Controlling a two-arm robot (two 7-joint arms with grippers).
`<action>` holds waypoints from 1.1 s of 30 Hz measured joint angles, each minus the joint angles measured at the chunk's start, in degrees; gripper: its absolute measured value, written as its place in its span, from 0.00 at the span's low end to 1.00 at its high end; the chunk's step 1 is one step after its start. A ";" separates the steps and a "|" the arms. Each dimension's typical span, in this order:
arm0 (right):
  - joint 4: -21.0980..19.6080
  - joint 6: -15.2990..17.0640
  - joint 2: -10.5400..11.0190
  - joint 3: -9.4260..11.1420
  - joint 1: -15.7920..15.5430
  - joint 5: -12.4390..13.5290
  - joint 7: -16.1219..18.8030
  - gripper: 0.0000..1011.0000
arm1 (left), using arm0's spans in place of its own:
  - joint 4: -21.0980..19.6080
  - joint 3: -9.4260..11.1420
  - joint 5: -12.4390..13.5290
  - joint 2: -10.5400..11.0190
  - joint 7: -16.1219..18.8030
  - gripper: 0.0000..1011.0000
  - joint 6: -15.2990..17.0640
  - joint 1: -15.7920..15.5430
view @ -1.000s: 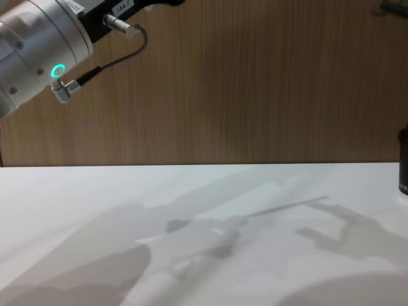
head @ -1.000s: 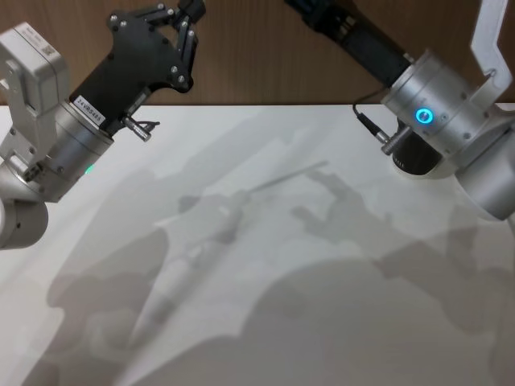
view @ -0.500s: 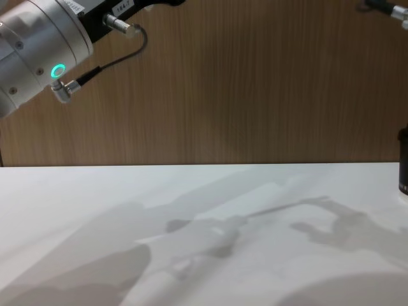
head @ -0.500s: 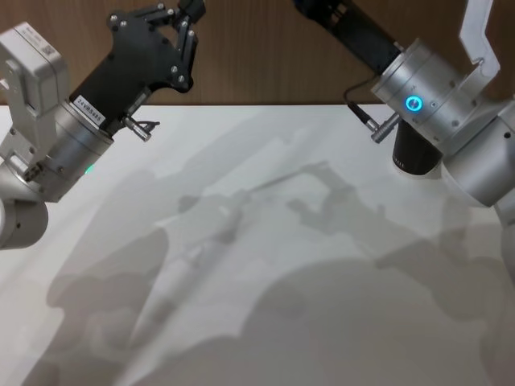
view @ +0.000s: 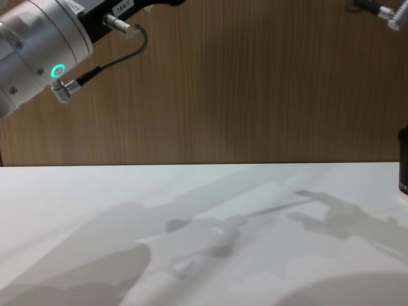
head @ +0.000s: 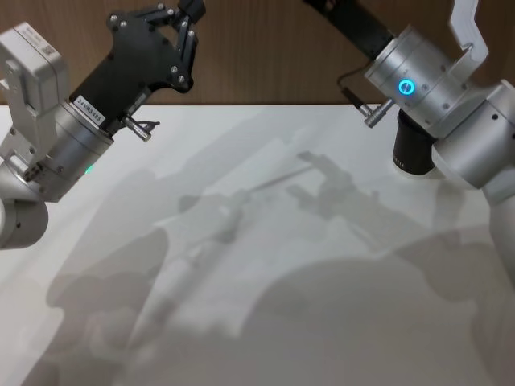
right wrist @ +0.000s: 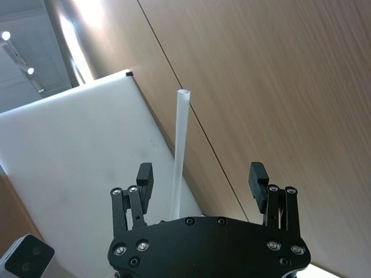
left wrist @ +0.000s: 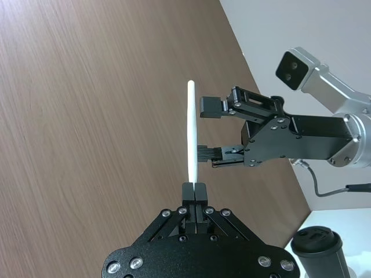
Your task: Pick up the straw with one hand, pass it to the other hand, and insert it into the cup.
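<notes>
The straw is a thin white tube standing straight out of my left gripper, which is shut on its lower end. That left gripper is raised at the upper left of the head view, in front of the wooden wall. My right gripper is open, and the straw stands just beyond its fingertips, closer to one finger and touching neither. In the left wrist view the right gripper hangs just beside the straw's middle. The black cup stands on the white table at the far right, below the right wrist.
The white table carries just the cup and the arms' shadows. A wooden wall runs along its far edge. The left arm's silver wrist with a green ring fills the chest view's upper left. The cup sits below the right arm.
The right arm has swung left and up toward the left gripper, and its shadow on the table has shifted left. The left arm and the straw have stayed still.
</notes>
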 joint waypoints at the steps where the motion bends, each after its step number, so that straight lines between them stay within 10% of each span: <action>1: 0.36 0.01 -0.06 -0.04 0.25 0.09 0.07 0.99 | 0.00 0.00 0.00 0.00 0.00 0.01 0.00 0.00; 21: 6.24 0.11 -1.02 -0.81 4.07 1.87 1.49 0.99 | 0.00 0.00 0.00 0.00 0.00 0.01 0.00 0.00; 33: 7.43 0.10 -1.20 -0.99 4.82 2.24 1.81 0.68 | 0.00 0.00 0.01 0.00 0.00 0.01 0.00 0.00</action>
